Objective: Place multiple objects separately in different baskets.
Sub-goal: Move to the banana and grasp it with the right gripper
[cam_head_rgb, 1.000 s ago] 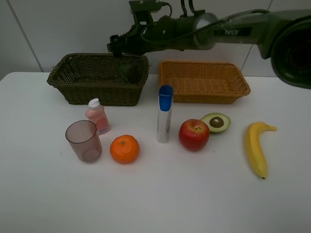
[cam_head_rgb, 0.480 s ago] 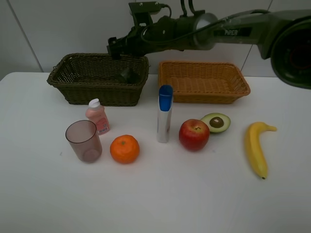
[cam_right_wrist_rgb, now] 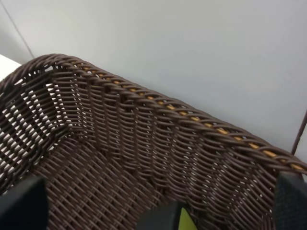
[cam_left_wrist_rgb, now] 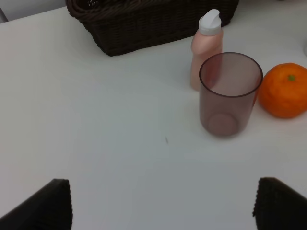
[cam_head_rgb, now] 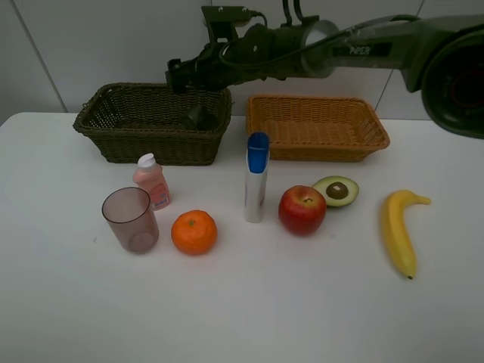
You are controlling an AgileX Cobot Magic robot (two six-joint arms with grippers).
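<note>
Over the dark basket, at the end nearest the tan basket, the right pincer hangs with its jaws spread wide and nothing between them. That's the change. A second ago the pump bottle looked to be hanging upright under those jaws, and the jaws were still widening. Now it lies inside the dark basket against that end wall, clear of the pincer. The right wrist view looks down into the weave, and a dark shape with a green patch sits at the frame's edge, most likely the same bottle.

So one item is delivered, I'd say, and it hints at the sorting: containers into the dark basket, fruit into the tan one beside it, which shows nothing inside yet.

Seven items wait on the surface in front of the dark basket. The pink bottle stands just in front of it, with the cup and orange a little further out. Off toward the tan basket's side are the tube, apple and avocado, with the banana farthest away.

The left pincer is fully open too and holds nothing. It hovers over bare surface, well out from the dark basket, on the near side of the cup.
</note>
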